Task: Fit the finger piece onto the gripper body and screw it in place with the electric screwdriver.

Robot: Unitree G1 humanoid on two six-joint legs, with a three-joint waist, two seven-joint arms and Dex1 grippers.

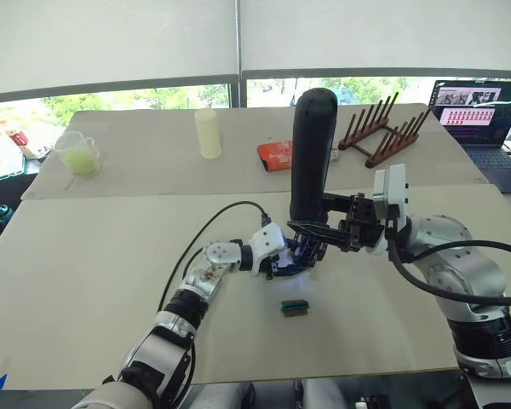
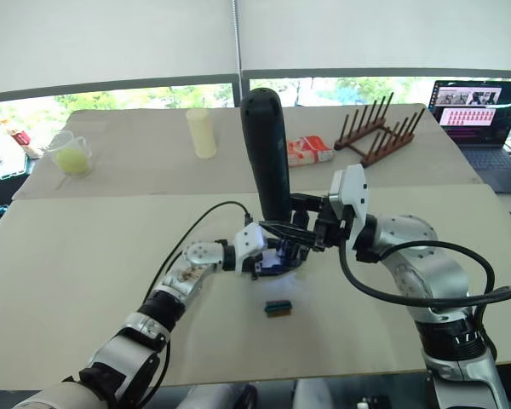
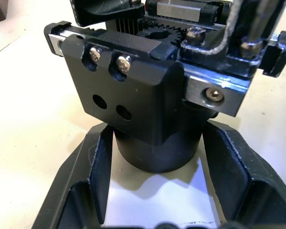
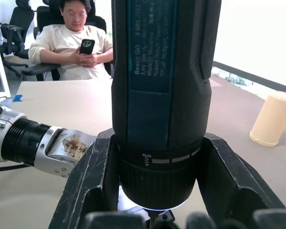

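Note:
The electric screwdriver (image 1: 313,145), a thick black cylinder, stands upright with its bit end down over the gripper body (image 1: 300,249). My right gripper (image 1: 313,223) is shut on its lower barrel; in the right wrist view both fingers (image 4: 93,176) press the collar of the electric screwdriver (image 4: 159,95). My left gripper (image 3: 157,143) is shut around the rounded base of the gripper body (image 3: 152,109) at the table's middle. A black block with two screws (image 3: 128,90) sits on the body's rail; I cannot tell whether it is the finger piece.
A small green block (image 1: 295,307) lies just in front of the grippers. On the far table stand a beige cup (image 1: 209,134), a measuring cup (image 1: 79,155), a red packet (image 1: 277,155) and a wooden rack (image 1: 383,128). A laptop (image 1: 481,111) is far right. A seated person (image 4: 76,47) holds a phone.

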